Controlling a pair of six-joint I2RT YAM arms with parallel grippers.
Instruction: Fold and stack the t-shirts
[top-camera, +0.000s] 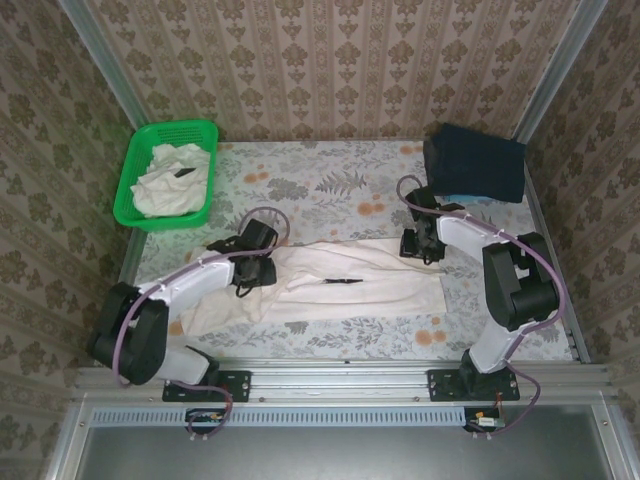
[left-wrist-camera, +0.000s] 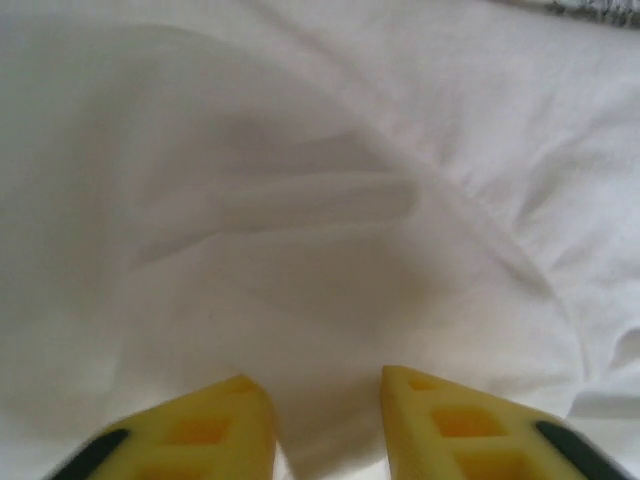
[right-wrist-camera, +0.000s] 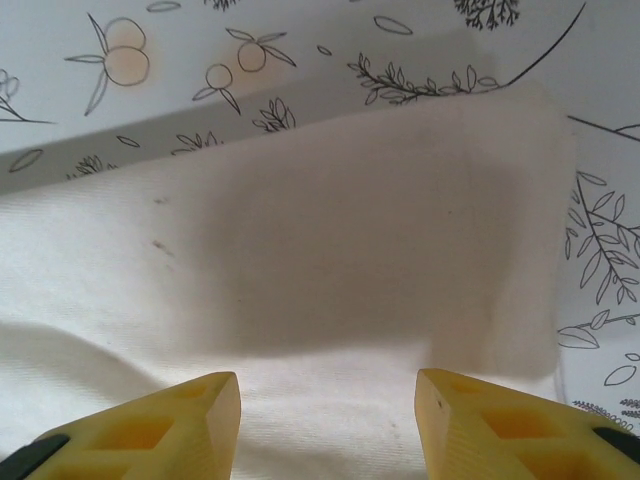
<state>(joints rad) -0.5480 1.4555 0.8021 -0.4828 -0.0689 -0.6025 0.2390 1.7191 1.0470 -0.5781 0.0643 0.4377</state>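
An off-white t-shirt (top-camera: 350, 290) lies folded into a long band across the middle of the floral table (top-camera: 320, 185), a small black graphic on top. My left gripper (top-camera: 255, 268) sits at its left end. In the left wrist view the yellow fingers (left-wrist-camera: 200, 430) are closing at a raised fold of the cloth (left-wrist-camera: 300, 200), but the left gripper (left-wrist-camera: 327, 400) is not yet shut on it. My right gripper (top-camera: 418, 245) hovers at the band's far right corner. Seen from the right wrist, this gripper (right-wrist-camera: 328, 395) stands open just above the flat cloth (right-wrist-camera: 350, 220).
A green mesh basket (top-camera: 128, 190) at the back left holds more crumpled t-shirts (top-camera: 170, 180). A dark blue fabric block (top-camera: 475, 160) sits at the back right, close behind the right arm. Patterned walls close in the table on three sides.
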